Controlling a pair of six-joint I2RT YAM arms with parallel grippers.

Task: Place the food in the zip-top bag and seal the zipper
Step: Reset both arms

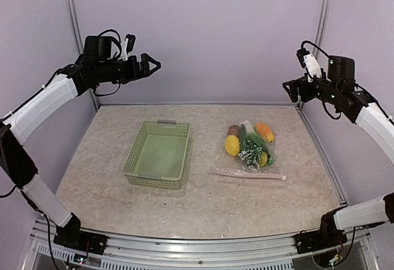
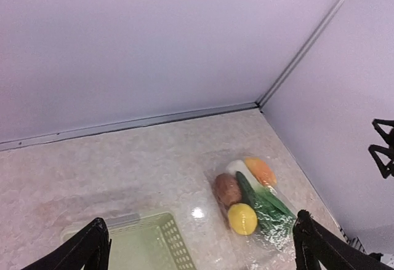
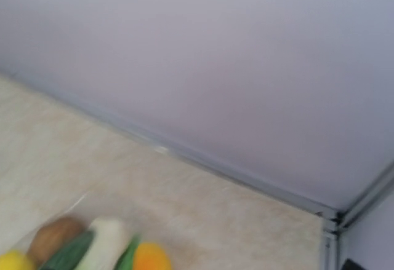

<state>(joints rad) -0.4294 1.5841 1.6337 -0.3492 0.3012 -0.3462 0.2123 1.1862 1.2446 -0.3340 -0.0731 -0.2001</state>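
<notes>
Left pincer (image 1: 152,66): spread wide and pinching nothing, held high in the air. I see its fingers (image 2: 86,251) at the lower corners of its wrist view.
Right pincer (image 1: 290,89): also high, with nothing in it. From the left wrist view its prongs look parted.
Food (image 1: 249,146): inside the bag (image 1: 261,159), well below both pincers and nearer the right one.
Bag: flat on the tabletop (image 1: 203,202).
Zipper (image 1: 249,173): on the bag's edge toward the arm bases. I cannot tell if it is sealed.
Basket (image 1: 136,158): below the left pincer, near the bag but apart from it.
</notes>
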